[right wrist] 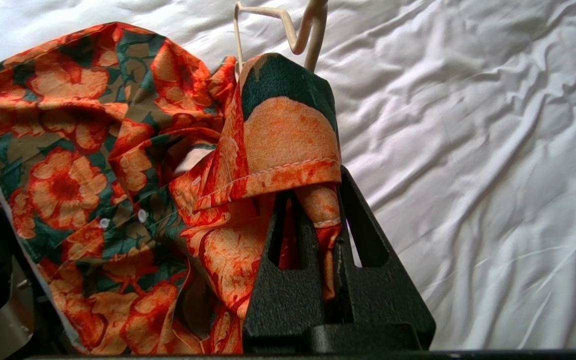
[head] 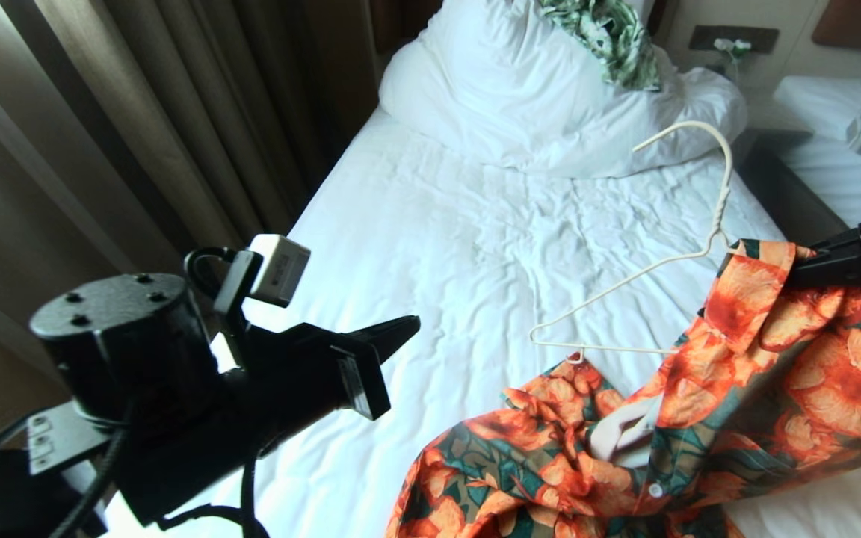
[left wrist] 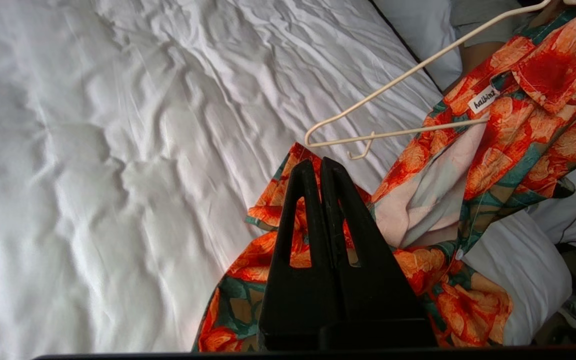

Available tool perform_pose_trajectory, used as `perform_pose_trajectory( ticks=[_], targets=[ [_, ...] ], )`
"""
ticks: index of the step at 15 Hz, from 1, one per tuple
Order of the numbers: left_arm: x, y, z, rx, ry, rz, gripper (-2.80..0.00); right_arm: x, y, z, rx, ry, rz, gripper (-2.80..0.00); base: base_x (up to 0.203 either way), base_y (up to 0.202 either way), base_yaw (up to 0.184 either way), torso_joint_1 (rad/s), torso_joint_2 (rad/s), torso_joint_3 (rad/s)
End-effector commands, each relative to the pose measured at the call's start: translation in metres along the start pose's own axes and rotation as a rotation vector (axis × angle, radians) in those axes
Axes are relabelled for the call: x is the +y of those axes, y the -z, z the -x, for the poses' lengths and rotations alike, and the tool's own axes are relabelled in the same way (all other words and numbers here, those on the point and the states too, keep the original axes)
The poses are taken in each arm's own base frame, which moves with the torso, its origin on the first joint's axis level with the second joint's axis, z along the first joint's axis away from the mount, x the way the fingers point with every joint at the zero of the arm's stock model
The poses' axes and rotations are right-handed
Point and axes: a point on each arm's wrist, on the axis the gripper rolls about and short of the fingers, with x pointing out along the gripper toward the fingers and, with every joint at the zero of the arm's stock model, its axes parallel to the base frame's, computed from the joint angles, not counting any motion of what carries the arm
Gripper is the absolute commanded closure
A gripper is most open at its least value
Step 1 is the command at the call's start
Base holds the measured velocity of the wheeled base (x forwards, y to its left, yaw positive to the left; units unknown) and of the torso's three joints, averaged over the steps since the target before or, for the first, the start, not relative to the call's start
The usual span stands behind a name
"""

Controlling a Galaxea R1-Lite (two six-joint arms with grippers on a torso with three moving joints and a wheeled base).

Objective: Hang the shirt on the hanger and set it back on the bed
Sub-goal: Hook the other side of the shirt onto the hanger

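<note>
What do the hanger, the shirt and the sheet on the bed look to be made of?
Hanger: thin wire, apparently metal with a matte cream coating; its neck is twisted like wire.
Shirt: light woven fabric, printed and matte; it drapes in soft folds, with a paler inside and stitched hems. The fibre cannot be told.
Sheet on the bed: white woven cloth, probably cotton, with fine creases throughout.

A: Where does the head view look from?
B: High, facing down the white-sheeted bed (head: 438,217) toward its far end.
A: The wrist views?
B: Each sits behind its black gripper, close above the bed. Both share with the head view the orange-flowered button-up shirt (left wrist: 473,165) and thin cream wire hanger (left wrist: 393,85).
</note>
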Motion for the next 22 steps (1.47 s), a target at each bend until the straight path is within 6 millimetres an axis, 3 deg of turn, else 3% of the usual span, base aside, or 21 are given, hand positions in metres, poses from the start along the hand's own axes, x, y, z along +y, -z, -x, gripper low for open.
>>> perform_pose_trajectory(
  ticks=[1, 4, 7, 10, 15, 19, 22],
  targets=[
    [-0.002, 0.014, -0.016, 0.054, -0.006, 0.011, 0.00, -0.007, 0.013, -0.014, 0.013, 0.005, -0.015, 0.00, 0.000, 0.000, 0.000, 0.000, 0.00, 0.000],
    [0.000, 0.013, -0.018, 0.051, -0.012, 0.019, 0.00, -0.016, 0.011, -0.033, -0.035, 0.006, -0.049, 0.00, 0.000, 0.000, 0.000, 0.000, 0.00, 0.000],
    [0.001, 0.013, -0.014, 0.051, -0.020, 0.019, 0.00, -0.019, -0.009, -0.067, -0.152, -0.011, -0.012, 0.00, 0.000, 0.000, 0.000, 0.000, 0.00, 0.000],
    [0.007, 0.011, -0.012, 0.043, -0.044, 0.021, 0.00, -0.015, -0.039, -0.099, -0.307, -0.042, -0.100, 0.00, 0.000, 0.000, 0.000, 0.000, 0.00, 0.000],
    [0.010, 0.010, -0.014, 0.040, -0.055, 0.020, 0.00, -0.018, -0.088, -0.106, -0.451, -0.073, -0.143, 0.00, 0.000, 0.000, 0.000, 0.000, 0.00, 0.000],
    [0.013, 0.006, -0.012, 0.041, -0.073, 0.022, 0.00, -0.013, -0.123, -0.092, -0.521, -0.077, -0.174, 0.00, 0.000, 0.000, 0.000, 0.000, 0.00, 0.000],
    [0.011, 0.004, -0.010, 0.034, -0.067, 0.021, 0.00, -0.006, -0.121, -0.079, -0.439, -0.100, -0.224, 0.00, 0.000, 0.000, 0.000, 0.000, 0.00, 0.000]
  ],
)
